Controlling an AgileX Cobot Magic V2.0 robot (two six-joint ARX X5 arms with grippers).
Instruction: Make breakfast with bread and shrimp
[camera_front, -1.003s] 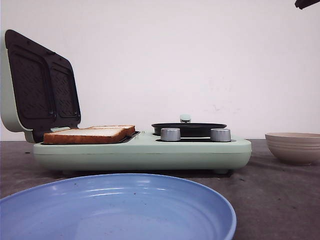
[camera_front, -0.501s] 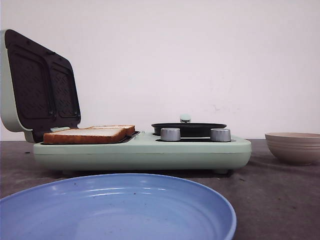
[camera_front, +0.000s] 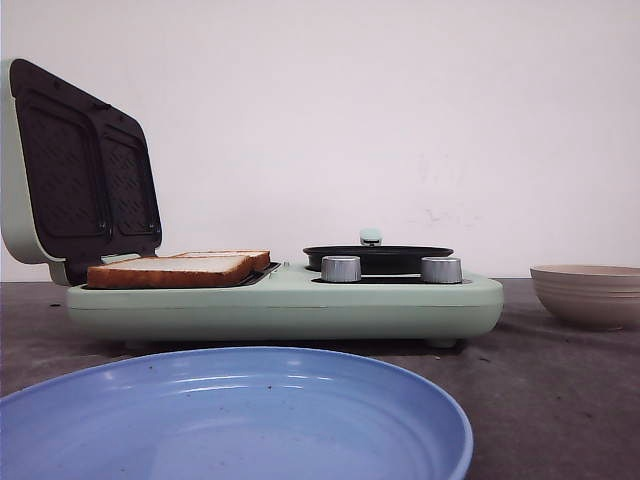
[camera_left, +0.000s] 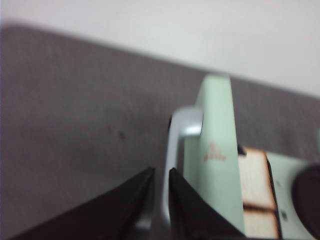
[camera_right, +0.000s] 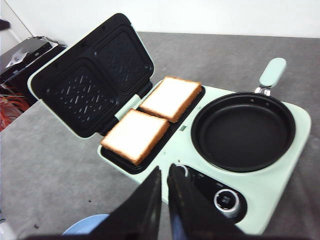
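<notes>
Two slices of bread (camera_front: 170, 270) lie side by side in the open sandwich maker's lower tray; the right wrist view shows one slice (camera_right: 135, 135) and the other (camera_right: 171, 97). No shrimp shows in any view. My right gripper (camera_right: 165, 169) hangs shut and empty above the maker's front edge near a knob. My left gripper (camera_left: 161, 171) is shut to a narrow slit by the raised lid's (camera_left: 216, 150) silver handle (camera_left: 176, 145). The handle shows through the slit, and I cannot tell whether it is touched. Neither gripper shows in the front view.
An empty black pan (camera_right: 242, 131) sits on the maker's right half, behind two knobs (camera_front: 340, 268). A beige bowl (camera_front: 588, 292) stands at the right. A blue plate (camera_front: 230, 420) fills the near foreground. The lid (camera_front: 85, 165) stands open at the left.
A dark arm tip at the front view's top right corner earlier has left that view. Bread, lid, pan and dishes have not moved.
</notes>
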